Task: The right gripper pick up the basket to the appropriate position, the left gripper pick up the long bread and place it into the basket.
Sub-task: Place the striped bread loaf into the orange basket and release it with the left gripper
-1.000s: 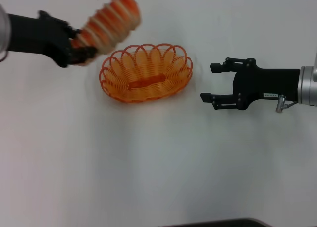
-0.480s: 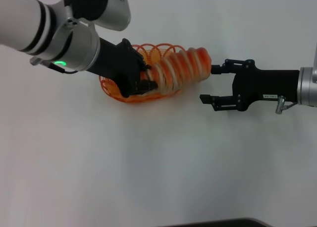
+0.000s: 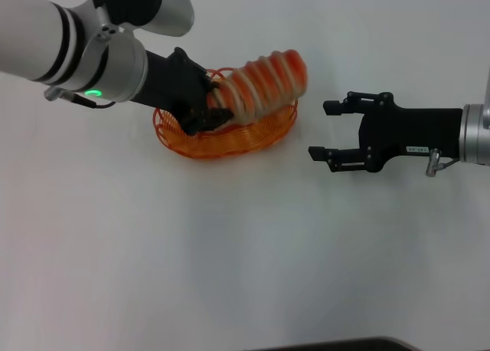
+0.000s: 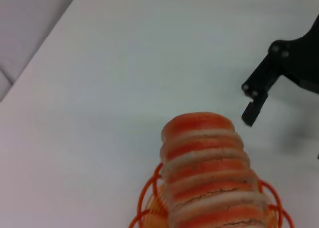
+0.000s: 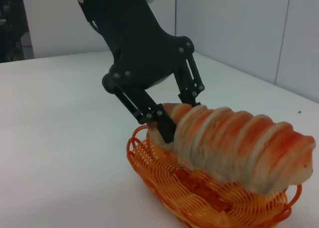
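I see my left gripper [image 3: 217, 109] clamped on one end of the long bread [image 3: 264, 83], held tilted over the basket [image 3: 230, 140], perhaps touching its rim; my right gripper [image 3: 324, 129] hovers open beside it above the counter [image 3: 245, 251]

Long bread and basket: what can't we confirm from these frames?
- Whether the long bread touches the basket floor: the loaf hides the gap in the right wrist view and covers it from above in the head view.
- Basket in the left wrist view: cut by the frame edge, mostly behind the loaf.
- Gripped end of the bread: partly hidden by the left gripper in the head view.
- Right gripper, open and apart: its arm is cut by the frame edge.
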Available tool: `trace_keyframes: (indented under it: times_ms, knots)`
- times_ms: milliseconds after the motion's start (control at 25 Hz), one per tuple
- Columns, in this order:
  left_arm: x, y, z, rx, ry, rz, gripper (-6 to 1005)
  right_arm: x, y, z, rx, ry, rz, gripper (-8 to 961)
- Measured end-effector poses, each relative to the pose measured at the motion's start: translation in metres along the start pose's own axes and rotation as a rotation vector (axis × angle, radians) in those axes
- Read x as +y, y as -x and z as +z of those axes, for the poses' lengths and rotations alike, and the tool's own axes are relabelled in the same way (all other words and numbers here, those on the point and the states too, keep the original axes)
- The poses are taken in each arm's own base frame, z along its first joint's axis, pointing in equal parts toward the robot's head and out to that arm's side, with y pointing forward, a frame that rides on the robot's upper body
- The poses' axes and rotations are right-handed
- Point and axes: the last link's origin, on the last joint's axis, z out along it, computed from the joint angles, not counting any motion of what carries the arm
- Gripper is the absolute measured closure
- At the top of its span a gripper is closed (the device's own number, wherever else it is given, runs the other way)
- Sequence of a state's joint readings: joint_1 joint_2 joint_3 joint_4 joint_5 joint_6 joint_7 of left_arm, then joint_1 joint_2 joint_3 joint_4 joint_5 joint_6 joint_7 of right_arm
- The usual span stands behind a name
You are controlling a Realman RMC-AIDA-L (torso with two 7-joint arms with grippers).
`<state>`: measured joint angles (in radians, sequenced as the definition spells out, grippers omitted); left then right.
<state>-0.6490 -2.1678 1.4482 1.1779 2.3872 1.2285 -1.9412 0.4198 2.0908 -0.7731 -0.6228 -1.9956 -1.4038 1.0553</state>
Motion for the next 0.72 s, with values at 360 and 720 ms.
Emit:
trace_keyframes:
  times_ms: [360, 720]
  knots:
    - [0.0, 0.012, -0.002, -0.011, -0.017, -0.033, 499, -0.001, 0.0, 0.0, 0.002, -0.003, -0.004, 113]
    - [-0.008, 0.023, -0.043, 0.242, 0.017, -0.177, 84, -0.002, 0.0, -0.001, -0.006, -0.01, 0.005, 115]
